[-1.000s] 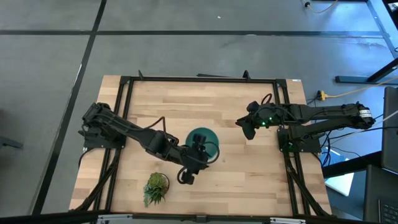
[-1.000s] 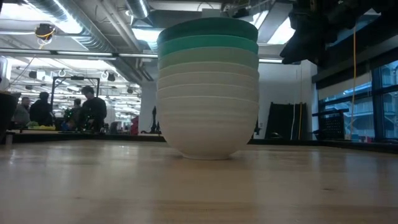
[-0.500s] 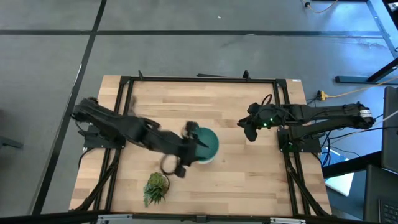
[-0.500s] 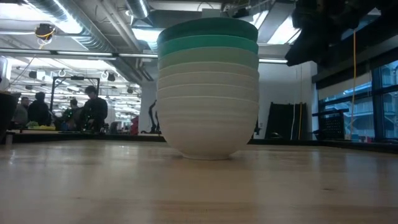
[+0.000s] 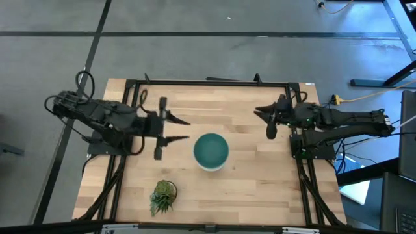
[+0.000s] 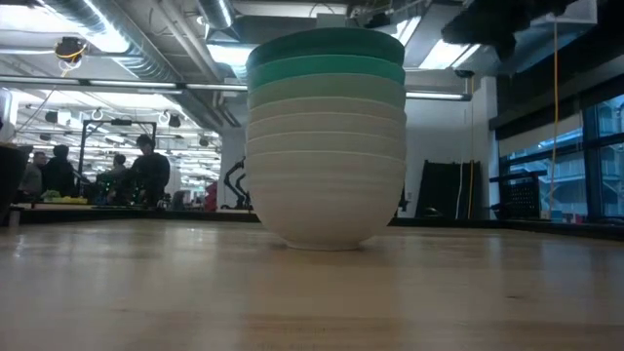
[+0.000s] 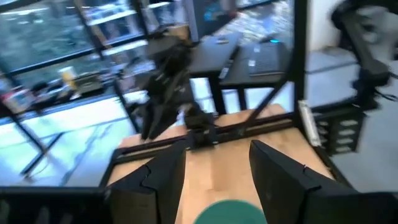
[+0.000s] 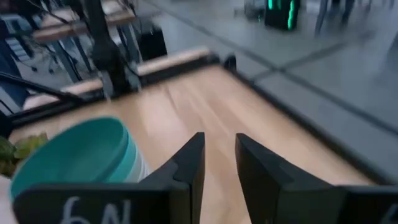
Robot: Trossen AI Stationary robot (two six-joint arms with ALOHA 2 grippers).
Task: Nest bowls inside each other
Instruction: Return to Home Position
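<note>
The bowls stand nested in one stack (image 5: 211, 151) near the table's middle, and the bottom white bowl rests on the wood (image 6: 327, 146). White bowls are below, a pale mint one above them, and two teal ones on top. My left gripper (image 5: 187, 129) hovers open to the left of the stack, pointing at it; the teal rim (image 7: 230, 211) shows between its fingers. My right gripper (image 5: 263, 122) hovers open to the stack's right and farther back; its wrist view shows the stack (image 8: 74, 155) off to one side.
A small green potted plant (image 5: 163, 196) stands near the table's near edge, left of the stack. A black frame rail (image 5: 208, 82) runs around the tabletop. Bare wood lies on all sides of the stack. People stand far off in the room (image 6: 136, 171).
My left gripper has pulled back from over the stack toward the table's left and far side, swinging round until it points level at the stack. My right gripper has drawn slightly toward the right and far edge. The stack has stayed in place.
</note>
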